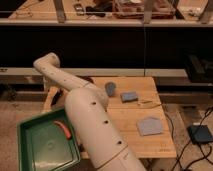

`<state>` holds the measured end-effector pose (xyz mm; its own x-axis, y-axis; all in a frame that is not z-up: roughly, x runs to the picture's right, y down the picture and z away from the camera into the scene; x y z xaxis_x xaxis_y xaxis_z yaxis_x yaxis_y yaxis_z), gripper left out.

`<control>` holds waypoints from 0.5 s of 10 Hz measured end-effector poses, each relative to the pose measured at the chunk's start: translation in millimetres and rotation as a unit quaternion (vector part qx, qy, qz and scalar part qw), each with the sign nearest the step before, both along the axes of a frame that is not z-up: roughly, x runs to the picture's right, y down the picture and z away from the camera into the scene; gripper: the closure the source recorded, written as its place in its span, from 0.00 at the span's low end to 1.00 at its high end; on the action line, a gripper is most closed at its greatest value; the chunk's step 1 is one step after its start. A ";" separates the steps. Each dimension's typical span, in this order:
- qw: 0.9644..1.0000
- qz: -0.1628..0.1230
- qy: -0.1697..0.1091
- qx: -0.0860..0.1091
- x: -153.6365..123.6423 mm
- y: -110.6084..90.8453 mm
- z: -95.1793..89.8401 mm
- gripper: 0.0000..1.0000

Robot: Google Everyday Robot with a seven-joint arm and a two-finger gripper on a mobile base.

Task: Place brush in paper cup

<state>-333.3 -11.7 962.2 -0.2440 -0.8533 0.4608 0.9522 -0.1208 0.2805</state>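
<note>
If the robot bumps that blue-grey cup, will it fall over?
The blue-grey cup seems to stand upright and looks taller than wide, so a high push would probably tip it. Being round, it might then roll on the table. The gripper is hidden behind the arm, near the table's left end.

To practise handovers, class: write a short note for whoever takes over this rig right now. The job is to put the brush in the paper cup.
gripper: low at the left edge of the table, mostly hidden behind the arm; I cannot tell whether it holds anything.
brush, paper cup: neither is in view; the arm may be hiding them.
Also on the table: blue-grey cup, block, stick, flat grey tool. The tray at left holds an orange item.
Done: nothing that shows.
Left: find the brush, grasp it, drop it in the paper cup.
</note>
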 end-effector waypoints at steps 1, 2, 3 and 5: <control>1.000 0.004 0.003 -0.004 0.6 2.9 4.1 0.35; 1.000 0.007 0.006 -0.007 -0.1 6.1 7.2 0.35; 1.000 0.010 0.010 -0.009 1.1 8.8 10.4 0.35; 1.000 0.014 0.019 -0.011 6.2 11.3 15.7 0.35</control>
<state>-327.1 -0.4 977.9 -0.2019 -0.8494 0.4875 0.9653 -0.0886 0.2455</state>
